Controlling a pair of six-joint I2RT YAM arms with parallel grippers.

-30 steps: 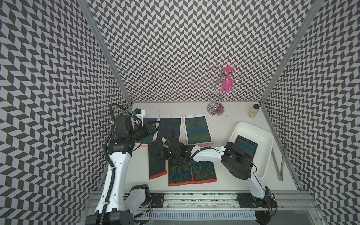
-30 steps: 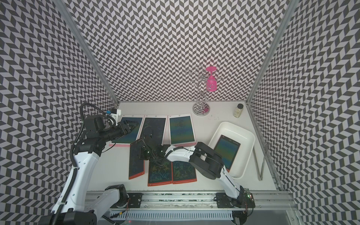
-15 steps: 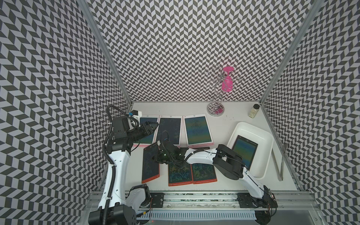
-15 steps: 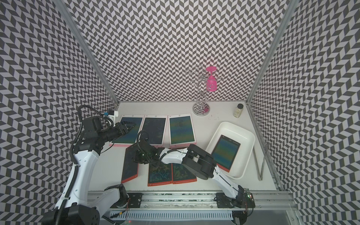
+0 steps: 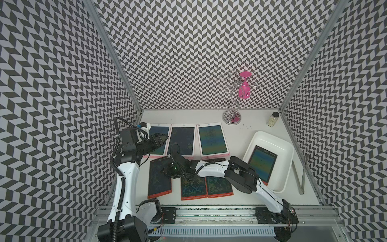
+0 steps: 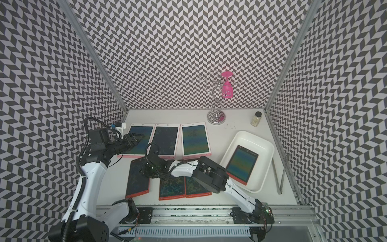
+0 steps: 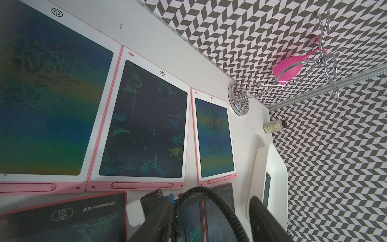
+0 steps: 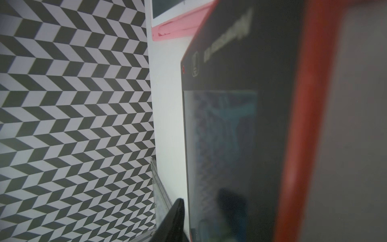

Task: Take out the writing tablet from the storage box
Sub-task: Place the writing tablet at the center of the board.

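Observation:
The white storage box (image 5: 287, 167) stands at the right of the table in both top views, with a red-framed writing tablet (image 5: 262, 165) lying slanted in it. My right gripper (image 5: 166, 170) reaches far left, at the right edge of another red-framed tablet (image 5: 159, 179) that is tilted, with its right edge still off the table. In the right wrist view one finger (image 8: 173, 220) stands just off that tablet's face (image 8: 240, 125), and the other finger is hidden. My left gripper (image 5: 161, 139) hovers open over the back-left pink tablet (image 5: 156, 134), with nothing between its fingers (image 7: 155, 222).
Two more pink-and-white tablets (image 5: 182, 142) (image 5: 212, 139) lie in the back row. Two red tablets (image 5: 193, 186) (image 5: 217, 185) lie at the front. A wire stand (image 5: 232, 119) with a pink glass (image 5: 244, 90) and a small jar (image 5: 272, 119) stand at the back. Metal tongs (image 5: 301, 174) lie along the right wall.
My right arm has carried the red tablet a little to the left and lowered it, with the right edge still raised, and its jaws have come apart. The left gripper has moved a little down and sideways.

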